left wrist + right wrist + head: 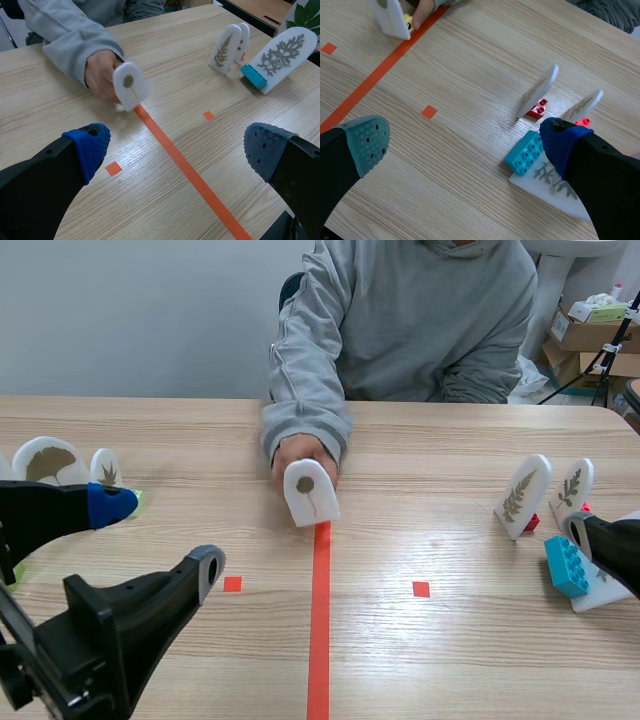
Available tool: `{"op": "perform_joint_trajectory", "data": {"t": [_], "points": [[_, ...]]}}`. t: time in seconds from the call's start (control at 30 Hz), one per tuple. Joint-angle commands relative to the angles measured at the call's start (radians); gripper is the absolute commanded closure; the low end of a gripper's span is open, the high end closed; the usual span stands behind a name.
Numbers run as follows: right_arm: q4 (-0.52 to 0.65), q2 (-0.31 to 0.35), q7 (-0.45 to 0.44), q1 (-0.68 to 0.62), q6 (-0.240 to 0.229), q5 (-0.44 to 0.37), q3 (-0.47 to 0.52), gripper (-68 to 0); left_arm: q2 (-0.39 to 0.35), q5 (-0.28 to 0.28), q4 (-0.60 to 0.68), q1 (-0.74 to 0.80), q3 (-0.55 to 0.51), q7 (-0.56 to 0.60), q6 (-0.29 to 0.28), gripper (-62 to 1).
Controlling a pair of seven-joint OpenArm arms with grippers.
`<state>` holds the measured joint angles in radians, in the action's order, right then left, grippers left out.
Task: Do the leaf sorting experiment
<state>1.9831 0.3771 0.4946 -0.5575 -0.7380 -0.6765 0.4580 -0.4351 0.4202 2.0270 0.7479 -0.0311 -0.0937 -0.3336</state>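
two white leaf cards, a ginkgo card (pixel 45 460) and a smaller card (pixel 105 468), stand upright on the table (pixel 450 440) close beside the left pincer (pixel 177 147), next to its blue-padded finger. the left pincer hangs low over the wood with its fingers spread wide apart and nothing between them. the orange tape line (pixel 319 620) runs out from between those fingers, and well ahead, at its far end, a person's hand (pixel 300 455) in a grey sleeve holds a round-leaf card (pixel 310 490) upright just above the table.

the right pincer (pixel 465 141) is also spread wide and holds nothing, with a teal pad on one finger and a blue pad on the other. just ahead of its blue-padded finger two fern cards (pixel 523 495) stand side by side on red bricks (pixel 538 108). a branching-leaf card (pixel 545 187) lies tilted back right beside and partly under that same finger, with a teal brick (pixel 525 152) fixed at its end. whether the finger touches this card cannot be told.
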Motion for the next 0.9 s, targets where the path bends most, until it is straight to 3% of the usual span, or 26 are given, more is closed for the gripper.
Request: {"op": "perform_joint_trajectory", "data": {"t": [0.0,0.87], "points": [[0.001,0.011,-0.005,0.012,-0.008,-0.007,0.006,-61.5,0.002,0.007,0.023,-0.003,0.001,0.017,0.001,-57.2],[0.001,0.011,-0.007,0.012,-0.008,0.000,0.006,-61.5,0.002,0.006,0.023,-0.003,0.001,0.017,0.001,-57.2]]}}
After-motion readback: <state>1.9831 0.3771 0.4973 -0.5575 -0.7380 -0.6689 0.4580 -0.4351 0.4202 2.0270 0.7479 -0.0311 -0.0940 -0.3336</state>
